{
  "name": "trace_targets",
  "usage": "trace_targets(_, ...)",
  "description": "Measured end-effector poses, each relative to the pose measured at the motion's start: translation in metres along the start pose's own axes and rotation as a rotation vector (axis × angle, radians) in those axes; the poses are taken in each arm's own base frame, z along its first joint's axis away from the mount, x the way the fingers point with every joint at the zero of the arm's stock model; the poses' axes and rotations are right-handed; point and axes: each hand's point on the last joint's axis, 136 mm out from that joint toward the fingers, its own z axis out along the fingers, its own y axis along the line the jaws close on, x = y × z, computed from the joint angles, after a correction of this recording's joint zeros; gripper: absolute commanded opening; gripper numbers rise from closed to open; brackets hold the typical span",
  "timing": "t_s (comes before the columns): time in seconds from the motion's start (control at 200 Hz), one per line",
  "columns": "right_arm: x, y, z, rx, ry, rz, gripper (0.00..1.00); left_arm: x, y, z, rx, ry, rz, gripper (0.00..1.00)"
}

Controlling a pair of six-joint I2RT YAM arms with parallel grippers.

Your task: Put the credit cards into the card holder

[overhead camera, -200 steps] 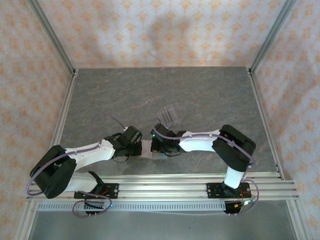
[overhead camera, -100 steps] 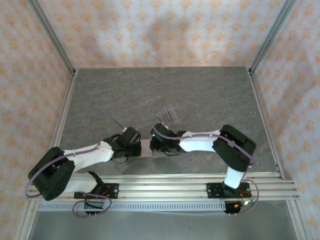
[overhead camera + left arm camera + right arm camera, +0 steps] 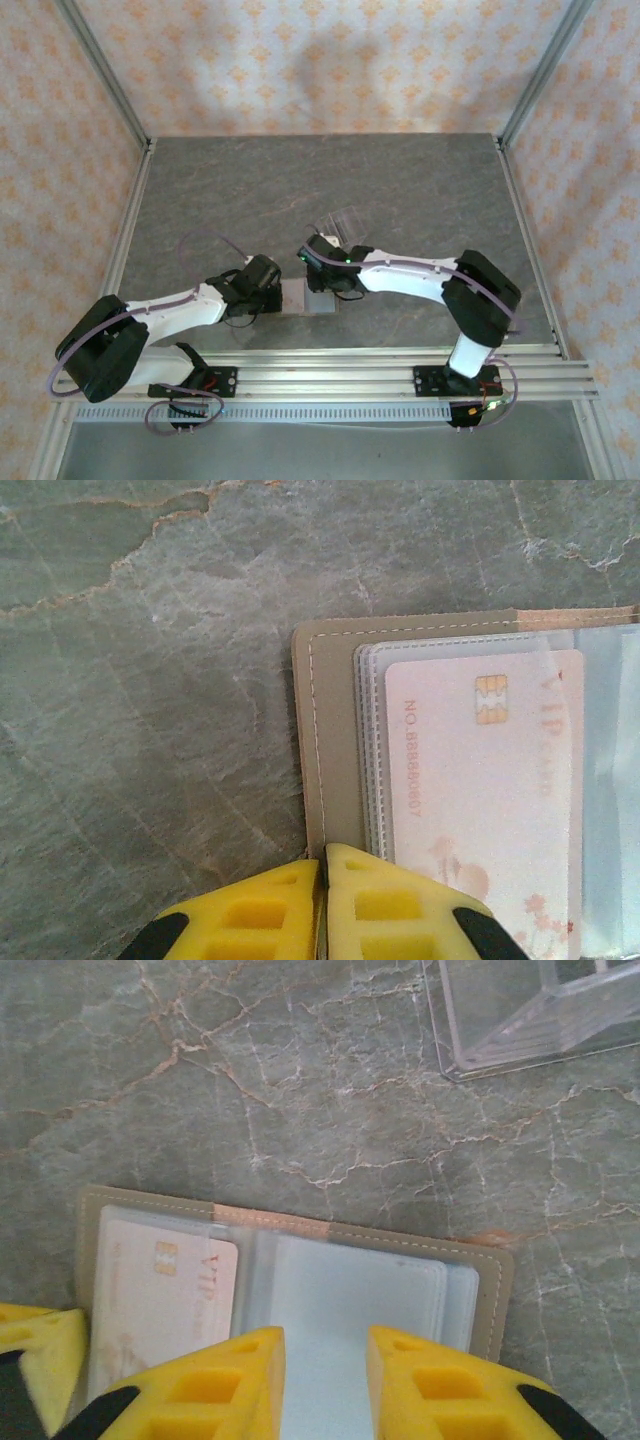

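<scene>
Card holder (image 3: 330, 780) lies open and flat on the grey marbled tabletop (image 3: 150, 680), tan cover down and clear sleeves (image 3: 350, 1300) facing up. From the top view it sits between your two arms, close to the near edge.

Your left pincer (image 3: 323, 865) has its yellow fingers pressed together, and the holder's tan border runs right into the seam between them, so you are pinching the cover at its outer edge. One credit card (image 3: 480, 800) sits just beside that grip. It is pale pink with a gold chip, a printed number and "VIP" lettering, and it is tucked under the clear plastic of the sleeve on that half.

Over on the right wrist view, your right pincer (image 3: 325, 1390) is spread, its two yellow fingers hanging apart above the sleeve on the other half of the holder. The tips do not touch the plastic. The same card shows at the left of that view, with a yellow finger of the left pincer at the holder's corner.

Beyond the holder, well apart from it, stands a clear plastic stand (image 3: 520, 1010).
</scene>
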Motion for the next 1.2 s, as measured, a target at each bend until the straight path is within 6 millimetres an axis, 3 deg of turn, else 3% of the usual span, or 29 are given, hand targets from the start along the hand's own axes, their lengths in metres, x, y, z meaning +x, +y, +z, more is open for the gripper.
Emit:
trace_targets(0.325, 0.012, -0.015, 0.026, 0.100, 0.056, -0.055, 0.29, 0.000, 0.000, 0.000, 0.003, -0.004, 0.000, 0.10)
trace_targets(0.505, 0.012, -0.015, 0.030, 0.112, 0.049, -0.057, 0.29, 0.000, 0.000, 0.000, 0.003, -0.004, 0.000, 0.10)
trace_targets(0.791, 0.010, 0.000, 0.035, 0.078, 0.004, -0.030, 0.00, 0.000, 0.000, 0.000, 0.003, -0.002, 0.001, 0.10)
trace_targets(0.961, 0.009, 0.001, 0.033, 0.067, -0.002, -0.019, 0.00, 0.002, -0.001, 0.001, -0.002, -0.005, 0.012, 0.10)
trace_targets(1.196, 0.010, -0.017, 0.016, 0.075, 0.013, 0.006, 0.00, 0.005, -0.015, 0.002, 0.008, -0.011, 0.034, 0.10)
